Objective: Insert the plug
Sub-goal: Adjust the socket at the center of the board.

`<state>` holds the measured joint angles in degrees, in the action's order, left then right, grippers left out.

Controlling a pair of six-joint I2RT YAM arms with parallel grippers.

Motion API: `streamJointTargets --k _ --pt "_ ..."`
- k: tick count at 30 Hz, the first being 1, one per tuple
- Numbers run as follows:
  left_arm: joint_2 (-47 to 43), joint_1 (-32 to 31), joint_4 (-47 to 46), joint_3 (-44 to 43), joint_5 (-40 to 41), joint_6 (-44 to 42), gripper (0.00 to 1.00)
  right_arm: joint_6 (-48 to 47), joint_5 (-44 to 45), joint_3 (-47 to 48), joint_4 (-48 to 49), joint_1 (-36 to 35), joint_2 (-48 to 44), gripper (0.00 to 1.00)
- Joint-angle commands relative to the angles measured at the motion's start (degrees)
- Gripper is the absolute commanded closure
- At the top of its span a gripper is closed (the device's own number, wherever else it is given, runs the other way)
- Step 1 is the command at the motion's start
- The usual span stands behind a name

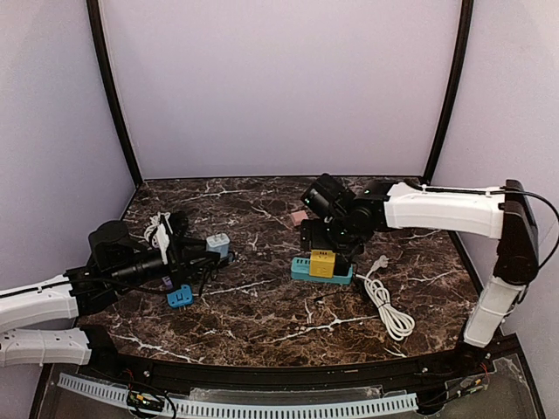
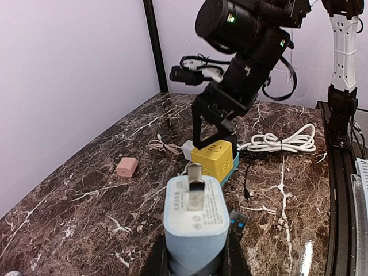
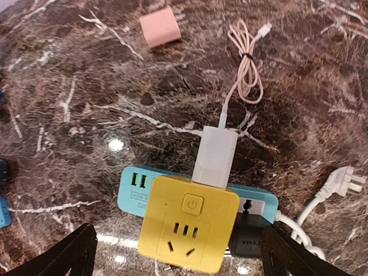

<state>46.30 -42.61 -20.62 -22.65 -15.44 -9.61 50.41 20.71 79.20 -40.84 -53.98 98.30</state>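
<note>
1. Left wrist view: the left gripper (image 2: 195, 261) was closed on the rear of the pale blue plug adapter (image 2: 192, 221), low centre of frame. Its two flat prongs (image 2: 195, 172) pointed away toward the yellow socket cube (image 2: 215, 156) at mid-frame. Adapter and cube were well apart.
2. Handling, judged: the adapter looked like a light, rigid plastic shell with smooth, rather slippery sides. Best held by the flat sides near the rear, as it was, leaving the prongs free. The prongs could bend if pushed in askew.
3. Right wrist view: the right gripper (image 1: 325, 244) hung over the cube, its fingers (image 3: 69, 253) spread wide at the lower corners, holding nothing.
4. No true containers. The cube sat on a teal power strip (image 3: 131, 192). Its far side face carried a white charger (image 3: 215, 155) trailing a pink cable (image 3: 247, 69). The outlet face toward the camera was unoccupied.
5. A pink block (image 3: 161, 27) lay loose at upper frame.
</note>
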Motion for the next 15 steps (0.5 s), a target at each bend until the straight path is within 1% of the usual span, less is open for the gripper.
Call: streamJointTargets --k 1,4,7,11,13,15 --pt "-0.97 0.16 -3.85 1.32 -0.22 1.07 0.99 7.18 1.74 3.40 -5.36 -0.16 6.47 0.01" --pt "-1.01 0.31 -4.91 2.07 -0.57 1.60 0.99 9.11 4.97 5.90 -9.39 -0.80 8.84 0.01" --pt "-0.95 0.32 -5.56 2.58 -1.10 1.87 0.99 7.42 4.51 5.93 -7.80 -0.82 10.35 0.06" --pt "-0.37 0.36 -6.69 2.85 -1.09 1.41 0.99 4.09 3.09 8.32 -7.41 -0.87 13.74 0.16" --pt "-0.06 0.40 -7.30 2.75 -1.03 0.85 0.99 2.49 2.19 9.87 -7.40 -0.82 15.82 0.23" --pt "0.19 0.50 -7.60 2.70 -1.07 0.50 0.99 1.43 1.21 11.16 -7.34 -0.82 17.03 0.32"
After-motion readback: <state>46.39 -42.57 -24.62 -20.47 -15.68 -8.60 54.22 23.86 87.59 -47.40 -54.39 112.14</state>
